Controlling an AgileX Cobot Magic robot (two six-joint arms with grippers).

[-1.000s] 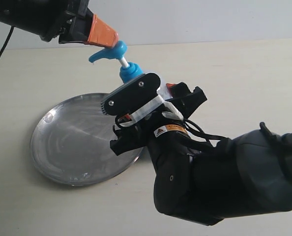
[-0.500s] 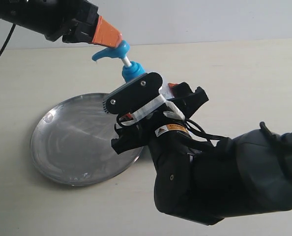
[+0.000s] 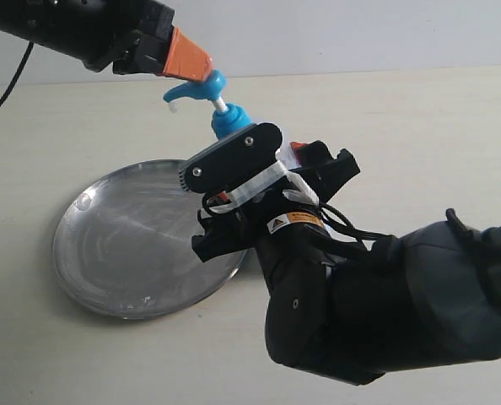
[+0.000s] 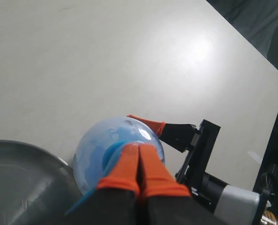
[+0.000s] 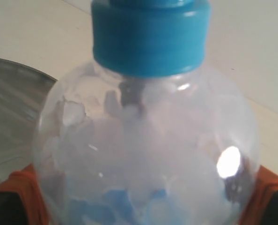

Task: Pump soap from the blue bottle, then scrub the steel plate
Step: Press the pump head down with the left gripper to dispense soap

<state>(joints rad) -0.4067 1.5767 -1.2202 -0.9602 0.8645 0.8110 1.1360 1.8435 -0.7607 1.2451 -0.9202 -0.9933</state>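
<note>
Shows the blue bottle [image 3: 230, 123] just above the middle of the exterior frame, with only its blue collar and pump head [image 3: 198, 87] clear of the gripper and the stem leaning toward the upper left. Fills the right wrist view with the clear rounded shoulder, the soap [image 5: 112, 200] pale blue low inside. Places the bottle just beside the upper-right rim of the steel plate [image 3: 120, 245], lying flat at the left middle of the frame on the pale table [image 3: 419, 126]. Cannot tell whether the bottle's base rests on the table or hangs clear of it, with the body hidden behind the jaws.

Clamps the bottle's body in the right gripper [image 3: 223, 201]. Presses orange pads [image 5: 20, 193] against both sides of the clear wall in the right wrist view. Sets one black jaw above and one below in the exterior frame, the lower one overlapping the plate's right rim. Brings the right arm in from the right edge, bulky and dark across the lower right, wrist bent up toward the centre.

Sets the left gripper [image 3: 189, 59] over the pump head at the upper left, orange fingertips [image 4: 129, 166] pressed together with no gap, seemingly touching the cap. Slopes the black left arm down from the top-left corner toward the bottle.
</note>
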